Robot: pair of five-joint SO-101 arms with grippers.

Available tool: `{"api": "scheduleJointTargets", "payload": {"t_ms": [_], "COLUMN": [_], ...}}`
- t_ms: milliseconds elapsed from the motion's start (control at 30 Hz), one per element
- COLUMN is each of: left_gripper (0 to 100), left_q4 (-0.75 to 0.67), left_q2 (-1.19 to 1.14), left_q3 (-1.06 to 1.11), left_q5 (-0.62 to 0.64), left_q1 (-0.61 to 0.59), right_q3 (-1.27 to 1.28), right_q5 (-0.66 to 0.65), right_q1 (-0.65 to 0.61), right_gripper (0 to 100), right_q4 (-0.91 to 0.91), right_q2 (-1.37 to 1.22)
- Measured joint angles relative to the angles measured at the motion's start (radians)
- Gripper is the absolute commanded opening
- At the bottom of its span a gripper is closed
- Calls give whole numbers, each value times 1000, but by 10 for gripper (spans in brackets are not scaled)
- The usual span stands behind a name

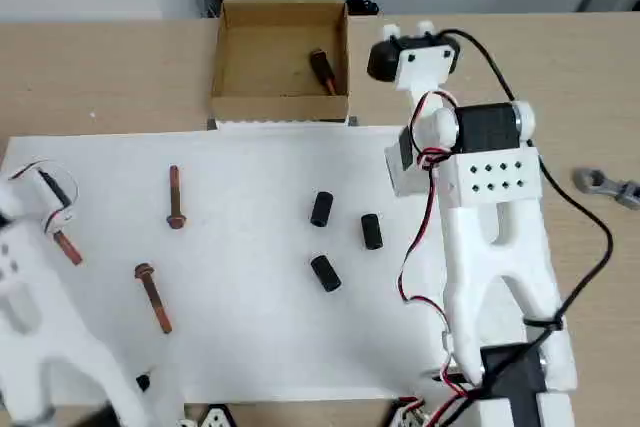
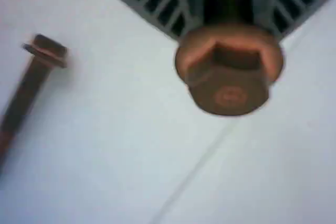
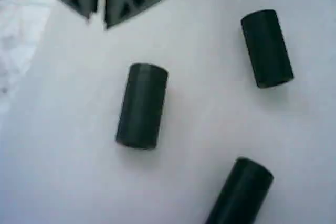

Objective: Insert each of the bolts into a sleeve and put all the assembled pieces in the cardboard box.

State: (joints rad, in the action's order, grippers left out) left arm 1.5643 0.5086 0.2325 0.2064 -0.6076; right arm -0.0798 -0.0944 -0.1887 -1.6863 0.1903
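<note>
Bolts are spread across three places. One, already sleeved, lies as an assembled piece point(image 1: 322, 71) inside the cardboard box point(image 1: 228, 57) beyond the white sheet point(image 1: 250, 347). An upper bolt point(image 1: 175, 197) and a lower bolt point(image 1: 153, 297) lie loose on the sheet's left half. The held bolt point(image 2: 229, 72) is pinched by its shank in the left gripper point(image 2: 227, 9), with its hex head hanging free above the sheet, well apart from the sleeves. Three black sleeves lie on their sides near the sheet's middle: the far sleeve point(image 1: 321, 209), the side sleeve point(image 1: 371, 231) and the near sleeve point(image 1: 325, 273). The right gripper point(image 3: 98, 19) hovers over them, its fingers pressed almost together and holding nothing. The main risk seems to be the grip itself. The bolt's plain end appears to stick out free past the jaws, on the side away from the wide head, so a sleeve can probably be slid on without a regrasp, but the bolt could slip or drop meanwhile. The sleeves are round, so they will likely roll if the right gripper comes down without first spreading its fingers, or if it nudges a neighbouring sleeve.
</note>
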Motion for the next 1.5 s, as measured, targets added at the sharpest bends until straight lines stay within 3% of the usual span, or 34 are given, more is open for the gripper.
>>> {"api": "scheduleJointTargets", "payload": {"t_ms": [300, 567, 833, 1067, 1367, 1500], "left_gripper": [6, 6, 6, 6, 6, 7], "left_q4": [9, 9, 2, -63, -130, -130], "left_q2": [141, 118, 46, 49, 229, 310], "left_q3": [-5, -5, -5, 25, 224, 281], "left_q5": [-52, -58, -61, -61, -61, -61], "left_q1": [31, 29, 37, 35, 35, 35], "right_q3": [313, 589, 640, 643, 641, 641], "right_q5": [-48, -101, -176, -163, -48, -8], "right_q1": [14, 124, 130, 124, -157, -204], "right_gripper": [3, 4, 4, 31, 113, 157], "right_q4": [0, 0, 195, 370, 494, 494], "right_q2": [428, 818, 629, 371, 328, 262]}}
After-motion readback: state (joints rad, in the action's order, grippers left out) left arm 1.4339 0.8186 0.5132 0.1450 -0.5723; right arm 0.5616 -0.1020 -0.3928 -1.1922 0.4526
